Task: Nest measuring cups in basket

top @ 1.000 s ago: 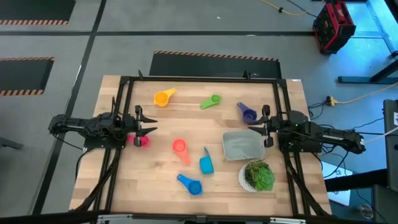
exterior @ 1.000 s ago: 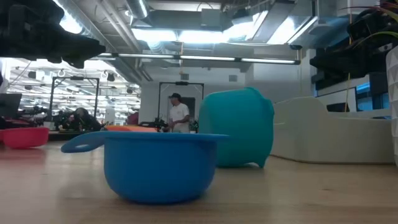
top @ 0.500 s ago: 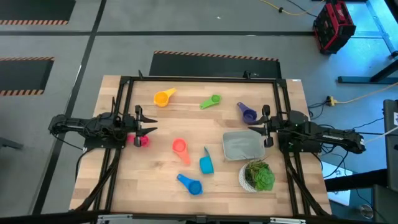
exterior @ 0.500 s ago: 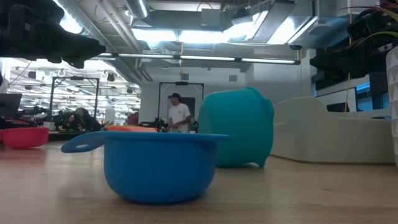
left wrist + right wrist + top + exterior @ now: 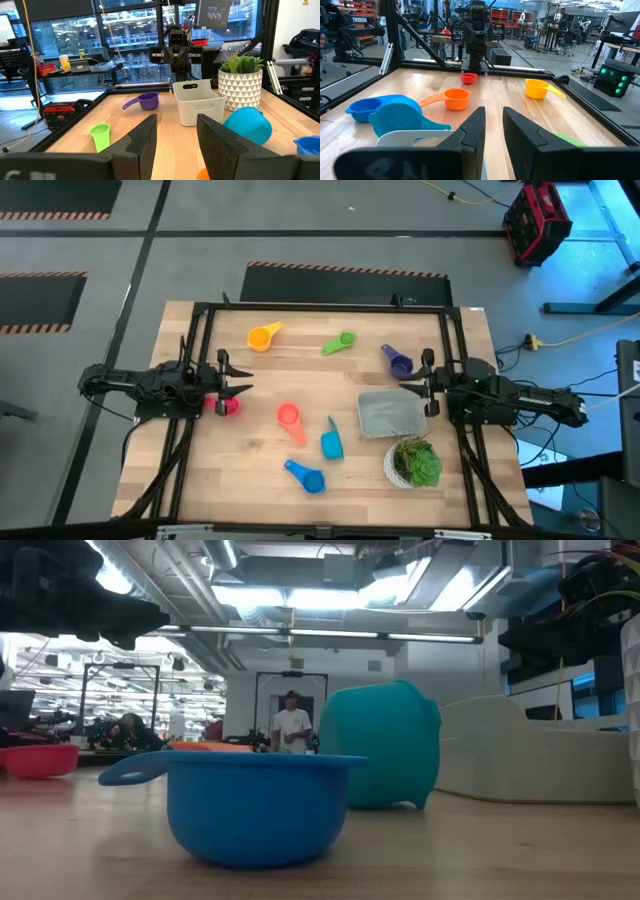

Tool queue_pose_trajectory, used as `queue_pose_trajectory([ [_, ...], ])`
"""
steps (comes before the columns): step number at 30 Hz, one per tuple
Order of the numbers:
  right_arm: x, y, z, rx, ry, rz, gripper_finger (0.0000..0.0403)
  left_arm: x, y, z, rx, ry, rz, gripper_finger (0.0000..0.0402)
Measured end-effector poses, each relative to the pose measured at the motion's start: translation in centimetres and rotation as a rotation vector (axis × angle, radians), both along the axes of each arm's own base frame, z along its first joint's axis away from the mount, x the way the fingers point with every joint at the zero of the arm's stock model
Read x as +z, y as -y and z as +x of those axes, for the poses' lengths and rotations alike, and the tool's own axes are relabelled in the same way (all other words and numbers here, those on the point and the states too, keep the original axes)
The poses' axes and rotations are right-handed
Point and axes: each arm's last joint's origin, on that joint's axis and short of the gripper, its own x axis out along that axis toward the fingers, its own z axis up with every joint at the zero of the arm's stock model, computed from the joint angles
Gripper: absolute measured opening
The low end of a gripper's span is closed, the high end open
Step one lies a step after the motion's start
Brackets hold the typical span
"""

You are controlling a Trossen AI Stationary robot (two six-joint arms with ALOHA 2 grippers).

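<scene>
I'm in a robotics lab / industrial workshop, not a home. Grey concrete floor point(image 5: 330, 225) w/ orange-black hazard tape strips point(image 5: 345, 271) around my wood table point(image 5: 250, 450), which sits in a black metal frame point(image 5: 320, 307). Red-black equipment case point(image 5: 537, 222) and yellow cable point(image 5: 580, 335) on the floor. Low view: open ceiling w/ strip lights point(image 5: 330, 595), more rigs behind, a person point(image 5: 292, 725) standing far back. Right wrist view shows other workbenches point(image 5: 555, 35) & gear.
</scene>
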Motion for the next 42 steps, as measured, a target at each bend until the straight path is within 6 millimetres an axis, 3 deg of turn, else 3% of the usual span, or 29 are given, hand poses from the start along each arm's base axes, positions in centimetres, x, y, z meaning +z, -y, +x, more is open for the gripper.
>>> queue_pose_trajectory([
  [15,0.1,0.0,0.0,-0.002,0.006,0.105,0.0080,0.0,0.0,0.0,0.000,0.000,0.000,0.0133],
  [28,0.2,0.0,0.0,-0.002,0.017,0.126,0.0214,0.0,0.0,0.0,0.000,0.000,0.000,0.0133],
  [33,1.3,0.0,-0.1,0.004,0.101,0.109,0.0224,0.0,0.0,0.0,0.000,0.000,0.000,0.0133],
  [42,6.0,-0.1,-0.7,0.006,0.198,0.044,0.0225,0.0,0.0,0.0,0.000,0.000,0.000,0.0133],
])
